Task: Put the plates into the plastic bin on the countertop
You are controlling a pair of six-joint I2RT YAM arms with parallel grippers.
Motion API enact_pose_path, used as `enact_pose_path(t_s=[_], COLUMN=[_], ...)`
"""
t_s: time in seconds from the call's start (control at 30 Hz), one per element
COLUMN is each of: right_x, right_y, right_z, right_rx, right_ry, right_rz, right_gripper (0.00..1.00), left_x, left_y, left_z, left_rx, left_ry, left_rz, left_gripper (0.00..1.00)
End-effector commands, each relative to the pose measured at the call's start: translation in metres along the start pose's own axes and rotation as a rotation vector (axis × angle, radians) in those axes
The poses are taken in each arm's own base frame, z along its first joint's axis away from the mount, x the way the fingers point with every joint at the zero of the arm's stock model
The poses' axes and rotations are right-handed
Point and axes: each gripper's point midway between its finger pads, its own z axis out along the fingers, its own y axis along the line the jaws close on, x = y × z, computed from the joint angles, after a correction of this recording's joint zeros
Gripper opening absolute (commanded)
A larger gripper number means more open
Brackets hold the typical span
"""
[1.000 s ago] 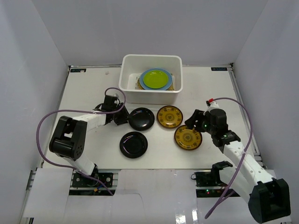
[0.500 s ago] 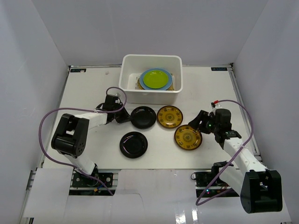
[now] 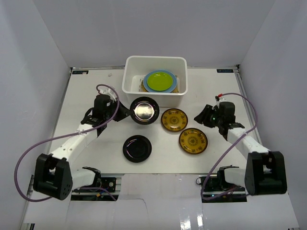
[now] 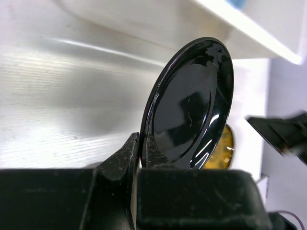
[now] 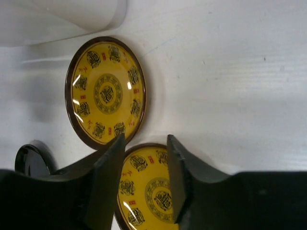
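My left gripper (image 3: pixel 123 113) is shut on the rim of a glossy black plate (image 3: pixel 145 110), held tilted above the countertop (image 3: pixel 86 96) just in front of the white plastic bin (image 3: pixel 129 84); the left wrist view shows the plate (image 4: pixel 192 105) on edge between the jaws. A second black plate (image 3: pixel 137 148) lies flat. Two yellow-brown patterned plates lie at centre (image 3: pixel 174 120) and nearer (image 3: pixel 193 141). My right gripper (image 3: pixel 200 118) is open and empty above them (image 5: pixel 106 91) (image 5: pixel 148 191). In the bin, the lime green plate (image 3: pixel 160 80) lies on a light blue one over straw-coloured plates.
White walls enclose the countertop on three sides. Purple cables loop from both arms over the countertop's sides. Small dark labels sit at the far corners.
My left gripper has lifted the black plate off the countertop and tilted it toward the bin. My right gripper has drawn back from the near yellow plate, toward the far side of the countertop.
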Motion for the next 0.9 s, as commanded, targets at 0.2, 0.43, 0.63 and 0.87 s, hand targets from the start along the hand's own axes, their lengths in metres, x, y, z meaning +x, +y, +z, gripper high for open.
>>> enact_pose_path(t_s=[0.2,0.43,0.63,0.87], right_x=[-0.022,-0.001,0.016,0.008], right_y=[0.025,0.021,0.023,0.03], right_z=[0.057,0.078,0.09,0.089], right_rx=[-0.076,-0.099,-0.149,-0.177], right_ry=[0.063,0.125,0.173,0.144], right_rz=[-0.079,-0.041,-0.001,0.015], right_gripper=[0.56,0.5,0.4,0.08], left_x=[-0.023,-0.121,-0.159,-0.179], left_y=[-0.094,-0.149,-0.146,-0.13], left_z=[-0.065,-0.046,0.021,0.092], left_rx=[0.265,0.227,0.101,-0.015], left_ry=[-0.052,-0.213,-0.196,-0.124], left_rz=[0.103,0.186,0.22,0.247], left_gripper=[0.0,0.0,0.0,0.0])
